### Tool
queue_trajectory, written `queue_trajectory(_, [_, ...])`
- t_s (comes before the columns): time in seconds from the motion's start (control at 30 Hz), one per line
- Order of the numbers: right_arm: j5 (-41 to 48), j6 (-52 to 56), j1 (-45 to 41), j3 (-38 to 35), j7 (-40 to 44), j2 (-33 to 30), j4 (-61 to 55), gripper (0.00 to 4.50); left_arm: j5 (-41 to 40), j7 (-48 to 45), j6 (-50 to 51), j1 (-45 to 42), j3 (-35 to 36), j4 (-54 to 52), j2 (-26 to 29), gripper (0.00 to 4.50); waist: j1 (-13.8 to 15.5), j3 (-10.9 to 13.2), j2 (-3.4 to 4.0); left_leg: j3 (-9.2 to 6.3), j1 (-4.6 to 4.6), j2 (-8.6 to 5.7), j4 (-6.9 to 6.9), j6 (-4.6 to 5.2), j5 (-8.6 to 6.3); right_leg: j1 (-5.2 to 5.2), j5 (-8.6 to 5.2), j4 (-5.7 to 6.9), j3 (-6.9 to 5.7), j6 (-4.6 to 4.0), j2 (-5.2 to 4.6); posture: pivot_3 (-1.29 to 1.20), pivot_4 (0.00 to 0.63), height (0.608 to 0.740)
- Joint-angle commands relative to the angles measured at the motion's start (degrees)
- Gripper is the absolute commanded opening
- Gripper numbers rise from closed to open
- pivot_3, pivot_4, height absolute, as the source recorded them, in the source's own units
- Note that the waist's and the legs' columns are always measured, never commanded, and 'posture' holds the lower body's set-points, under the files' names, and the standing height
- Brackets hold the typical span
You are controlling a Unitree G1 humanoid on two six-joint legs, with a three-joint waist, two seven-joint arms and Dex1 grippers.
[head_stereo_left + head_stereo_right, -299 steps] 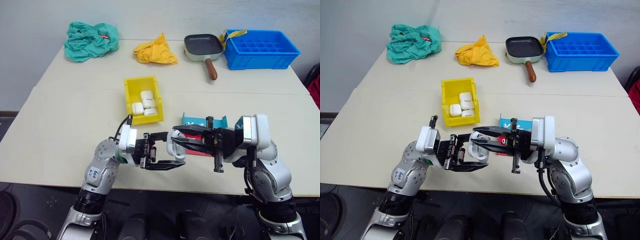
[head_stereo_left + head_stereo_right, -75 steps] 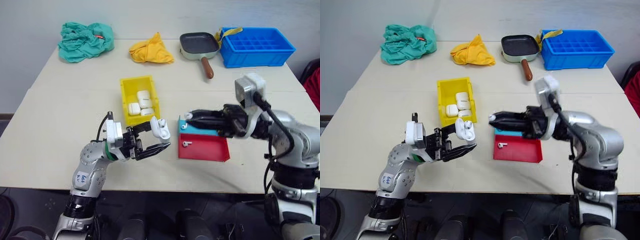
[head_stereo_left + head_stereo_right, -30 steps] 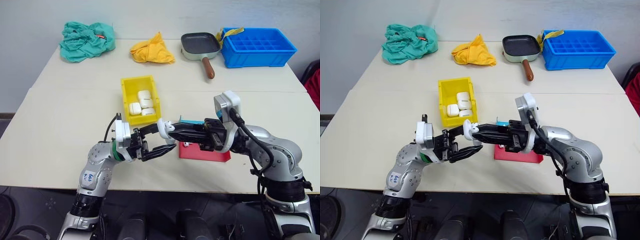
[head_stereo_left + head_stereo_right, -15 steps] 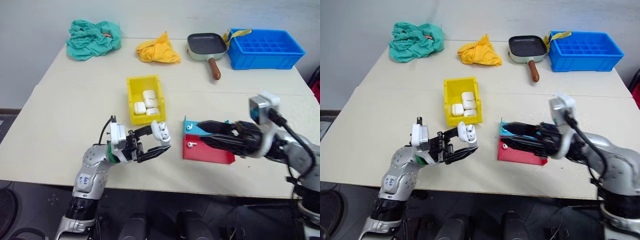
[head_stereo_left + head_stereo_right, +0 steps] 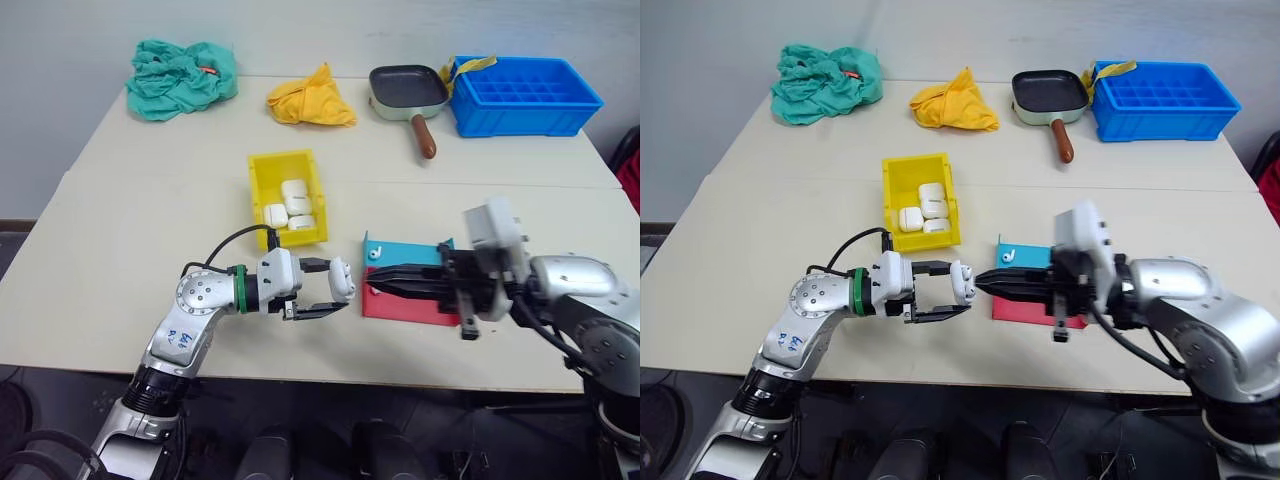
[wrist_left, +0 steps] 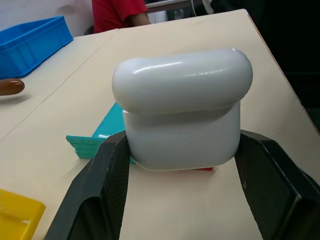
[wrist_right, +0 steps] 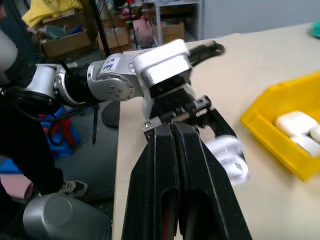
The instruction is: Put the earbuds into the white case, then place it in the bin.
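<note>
My left gripper (image 5: 335, 290) is shut on the white case (image 5: 343, 275), held sideways well above the table in front of the yellow bin (image 5: 268, 195). In the left wrist view the case (image 6: 182, 112) sits between the two black fingers (image 6: 100, 185) with its lid down. My right gripper (image 5: 372, 284) points left with its fingers shut together, nothing visible between them, and its tips almost reach the case. One small white earbud (image 5: 372, 253) lies on the teal tray (image 5: 405, 250). The bin holds several other white cases (image 5: 292, 205).
A red tray (image 5: 410, 308) lies under my right gripper, next to the teal tray. At the back of the table are a green cloth (image 5: 180, 75), a yellow cloth (image 5: 310, 100), a frying pan (image 5: 405, 92) and a blue crate (image 5: 525, 95).
My right gripper has closed its fingers and moved down a little. My left wrist has rolled, turning the case. The camera has shifted a little.
</note>
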Motion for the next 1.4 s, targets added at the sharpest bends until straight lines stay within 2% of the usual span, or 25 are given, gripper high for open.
queue_trajectory(0.03, [-5.2,0.4,-4.7,6.8,-1.3,1.6,1.0,0.02,-0.3,0.6,1.2,-0.9,-0.5,-3.3,0.0,2.74,0.0,0.0,0.0,-0.01,0.0,0.0,-0.01,-0.01,0.01,-0.01,0.0,0.0,0.0,0.0,0.0,0.0,0.15,0.74])
queue_trajectory(0.17, [-9.7,1.7,-8.7,12.5,-0.7,1.8,3.9,0.02,-0.1,1.5,1.6,-1.1,-0.4,-3.5,-0.1,2.74,0.2,0.0,-0.01,-0.05,-0.02,-0.02,-0.01,-0.01,0.0,-0.02,0.0,0.02,-0.02,0.0,-0.03,0.0,0.15,0.74])
queue_trajectory(0.3, [-11.2,0.8,-8.5,11.5,1.2,-0.3,5.7,0.02,-0.5,1.9,2.0,-0.7,-0.1,-4.2,-0.1,2.74,0.2,0.0,-0.01,-0.08,-0.04,-0.04,0.0,0.01,-0.01,-0.02,0.0,0.01,-0.05,0.0,-0.05,0.0,0.15,0.74])
queue_trajectory(0.5, [-10.5,-2.5,1.3,2.7,5.3,-6.9,6.3,0.02,-1.5,1.9,1.1,1.2,1.7,-5.7,1.2,2.74,0.7,0.0,-0.05,-0.11,-0.05,-0.05,-0.03,0.05,-0.03,0.0,0.0,-0.02,-0.1,0.0,-0.06,0.0,0.15,0.74])
queue_trajectory(0.57, [-8.3,-5.1,6.5,-2.0,6.4,-6.1,5.9,0.02,-2.0,2.0,1.2,1.9,2.5,-6.5,1.6,2.74,0.9,0.0,-0.07,-0.11,-0.05,-0.04,-0.03,0.04,-0.03,0.0,0.0,-0.02,-0.11,0.0,-0.05,0.0,0.15,0.74])
queue_trajectory(0.67, [0.8,-4.4,14.0,-13.8,3.1,-1.7,4.6,0.02,-3.4,3.7,3.6,3.3,5.3,-8.5,2.2,2.74,0.9,0.1,-0.09,-0.11,-0.05,-0.03,-0.04,0.03,-0.03,0.01,0.0,-0.01,-0.13,0.0,-0.04,0.0,0.15,0.74])
queue_trajectory(0.8, [-3.1,-14.0,28.1,-25.4,3.6,1.1,0.2,0.89,-7.8,10.6,12.0,1.9,12.5,-9.7,2.0,2.74,1.6,0.1,-0.1,-0.08,-0.04,-0.02,-0.03,0.04,-0.02,0.04,0.01,0.03,-0.1,0.02,-0.04,0.0,0.15,0.74])
queue_trajectory(0.9, [-11.2,-26.2,36.9,-31.4,1.4,6.1,-0.4,1.89,-7.6,15.7,17.4,-4.2,16.0,-5.5,2.5,2.74,1.9,0.1,-0.13,-0.13,-0.04,-0.05,-0.01,0.03,-0.02,0.07,0.03,0.08,-0.11,0.06,-0.03,0.0,0.15,0.74])
queue_trajectory(1.0, [-13.4,-37.7,41.0,-35.2,0.6,12.9,-0.6,2.97,-5.9,20.0,19.6,-11.8,16.8,2.1,1.7,2.74,1.5,0.1,-0.15,-0.05,-0.02,-0.15,0.04,0.06,0.02,0.11,0.1,0.29,-0.04,0.2,-0.02,0.0,0.15,0.74])
queue_trajectory(1.03, [-13.5,-39.3,43.0,-35.6,0.9,14.1,-1.0,3.17,-5.5,20.6,19.9,-14.1,16.5,5.2,1.2,2.74,1.4,0.1,-0.14,-0.02,0.01,-0.17,0.05,0.07,0.03,0.11,0.13,0.32,-0.02,0.24,-0.01,0.0,0.15,0.74])
queue_trajectory(1.1, [-13.7,-40.6,45.7,-35.6,0.1,15.6,-1.3,3.17,-4.4,20.6,20.9,-17.5,15.0,10.5,0.9,2.74,1.2,0.1,-0.14,0.04,0.1,-0.23,0.03,0.08,0.04,0.1,0.13,0.39,0.05,0.25,-0.02,0.0,0.15,0.74])
queue_trajectory(1.17, [-10.8,-40.5,47.5,-36.3,-0.8,16.5,-1.1,3.52,-1.7,20.2,23.7,-21.0,11.7,16.7,1.5,2.74,1.1,0.1,-0.14,0.09,0.13,-0.2,-0.01,0.08,0.04,0.07,0.13,0.42,0.08,0.25,0.01,0.0,0.15,0.74])
queue_trajectory(1.27, [-10.7,-42.2,49.4,-36.8,-0.4,16.3,0.3,4.33,2.7,21.4,17.9,-26.9,9.9,29.9,0.5,2.74,1.0,0.1,-0.17,0.16,0.13,-0.21,0.0,0.07,0.06,0.02,0.13,0.47,0.12,0.25,0.03,0.0,0.15,0.74])
queue_trajectory(1.3, [-10.9,-42.6,49.7,-36.8,-0.7,16.3,0.5,4.42,3.5,21.9,16.4,-28.7,9.7,33.6,0.1,2.74,1.0,0.1,-0.2,0.15,0.12,-0.2,0.01,0.05,0.07,0.02,0.13,0.44,0.12,0.25,0.04,0.0,0.15,0.74])
queue_trajectory(1.37, [-11.6,-43.8,50.0,-36.3,-1.0,16.2,0.6,4.5,4.0,22.2,13.9,-31.5,10.2,38.8,-1.0,3.47,1.2,0.1,-0.22,0.15,0.1,-0.17,0.01,0.03,0.08,0.0,0.13,0.43,0.1,0.25,0.05,0.0,0.15,0.74])
queue_trajectory(1.4, [-11.7,-44.1,50.1,-36.0,-1.1,16.2,0.6,4.5,4.3,21.5,12.7,-32.5,9.9,40.7,-1.3,3.7,1.2,0.1,-0.22,0.16,0.11,-0.19,0.01,0.04,0.08,0.0,0.13,0.41,0.1,0.25,0.05,0.0,0.15,0.74])
